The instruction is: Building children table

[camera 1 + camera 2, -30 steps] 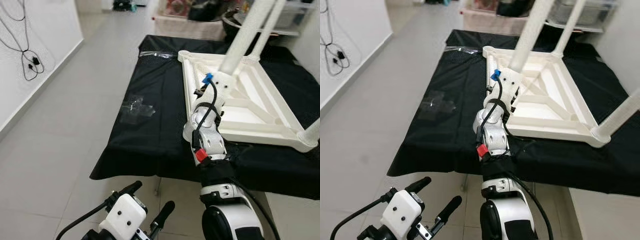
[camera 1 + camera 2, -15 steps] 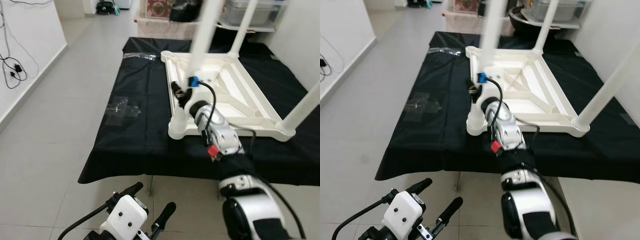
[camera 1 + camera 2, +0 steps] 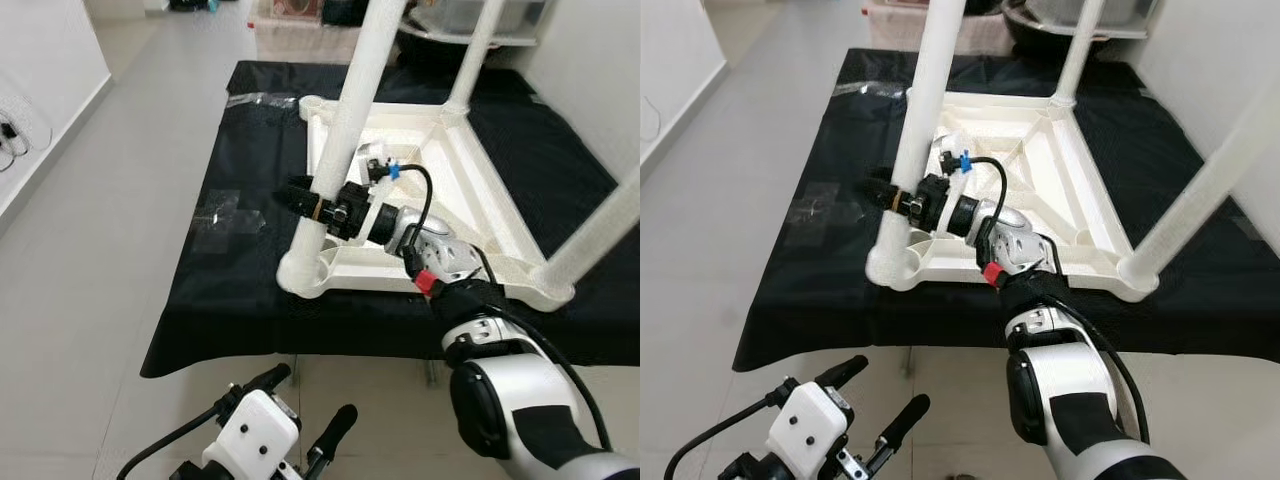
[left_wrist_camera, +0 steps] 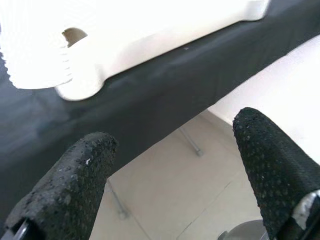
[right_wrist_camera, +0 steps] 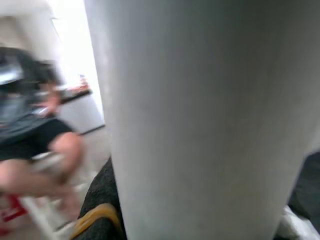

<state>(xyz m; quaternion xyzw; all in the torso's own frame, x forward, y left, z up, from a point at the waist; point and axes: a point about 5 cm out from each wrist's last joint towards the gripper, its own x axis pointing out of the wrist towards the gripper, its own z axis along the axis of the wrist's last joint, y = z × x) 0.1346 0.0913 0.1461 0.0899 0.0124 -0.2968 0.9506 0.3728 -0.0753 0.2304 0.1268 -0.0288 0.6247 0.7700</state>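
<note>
A white children's table lies upside down on a black cloth. My right gripper is shut on a white table leg, low on its shaft. The leg is held tilted with its lower end loose at the near-left corner. Up close the leg spans the right wrist view. Two other legs stand at the far and near-right corners. My left gripper hangs open below the table edge, and its fingers frame the cloth's edge and the floor.
A clear plastic bag lies on the cloth left of the table, another at the far edge. Grey floor runs along the left, with a white wall. A seated person is blurred in the right wrist view.
My head camera has shifted. My right arm swung left with the leg and brought its lower end to the near-left corner. The left gripper stayed low and open.
</note>
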